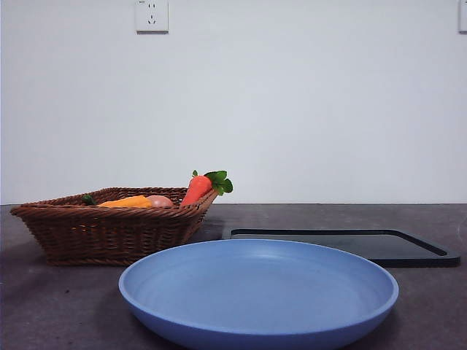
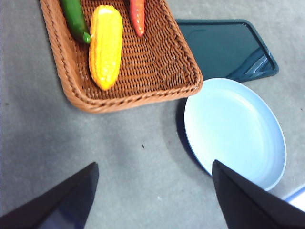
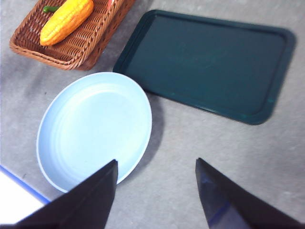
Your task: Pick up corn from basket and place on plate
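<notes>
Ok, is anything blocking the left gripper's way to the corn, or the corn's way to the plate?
Nothing visible. The corn lies uncovered in the basket, a green pepper beside it. The left gripper is open above bare table. The plate is empty, right beside the basket.

Woven wicker basket (image 2: 157, 71), glossy bumpy corn (image 2: 106, 45), smooth matt plate (image 3: 95, 126)
</notes>
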Robot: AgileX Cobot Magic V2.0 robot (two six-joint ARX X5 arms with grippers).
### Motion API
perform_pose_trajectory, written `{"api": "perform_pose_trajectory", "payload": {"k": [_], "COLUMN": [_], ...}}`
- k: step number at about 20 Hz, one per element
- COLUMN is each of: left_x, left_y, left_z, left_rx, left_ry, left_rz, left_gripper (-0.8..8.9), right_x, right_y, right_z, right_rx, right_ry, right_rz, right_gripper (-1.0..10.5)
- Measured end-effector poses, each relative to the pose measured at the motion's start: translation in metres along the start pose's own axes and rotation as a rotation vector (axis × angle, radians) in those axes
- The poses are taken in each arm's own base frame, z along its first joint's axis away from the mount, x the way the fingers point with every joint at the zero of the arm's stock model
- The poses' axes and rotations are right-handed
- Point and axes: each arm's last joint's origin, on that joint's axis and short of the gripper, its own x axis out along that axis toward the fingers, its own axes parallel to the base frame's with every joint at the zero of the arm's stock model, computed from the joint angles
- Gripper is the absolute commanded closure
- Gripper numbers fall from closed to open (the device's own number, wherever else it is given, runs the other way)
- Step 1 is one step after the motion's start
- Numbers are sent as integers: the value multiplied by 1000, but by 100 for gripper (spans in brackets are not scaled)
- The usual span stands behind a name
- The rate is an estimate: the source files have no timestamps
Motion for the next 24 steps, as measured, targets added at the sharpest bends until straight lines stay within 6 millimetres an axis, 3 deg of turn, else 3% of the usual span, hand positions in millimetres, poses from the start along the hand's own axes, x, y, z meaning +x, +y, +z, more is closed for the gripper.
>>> {"api": "perform_pose_trajectory", "payload": {"k": [5, 11, 19, 24], "left_x": [0, 0, 0, 0], "left_y": [0, 0, 0, 0], "left_z": [2, 2, 2, 2], "left_rx": [-5, -6, -9, -9], "left_ry": [-18, -18, -18, -18], "left_rz": [-1, -1, -1, 0], "left_gripper": [422, 422, 422, 422], "right_x": [33, 89, 159, 186], "right_y": [-6, -15, -19, -19], "right_z": [14, 23, 16, 8], "right_rx": [20, 31, 20, 14], "right_ry": [96, 244, 400, 459], "right_rz": [58, 101, 145, 160], "right_gripper": [674, 675, 679, 683]}}
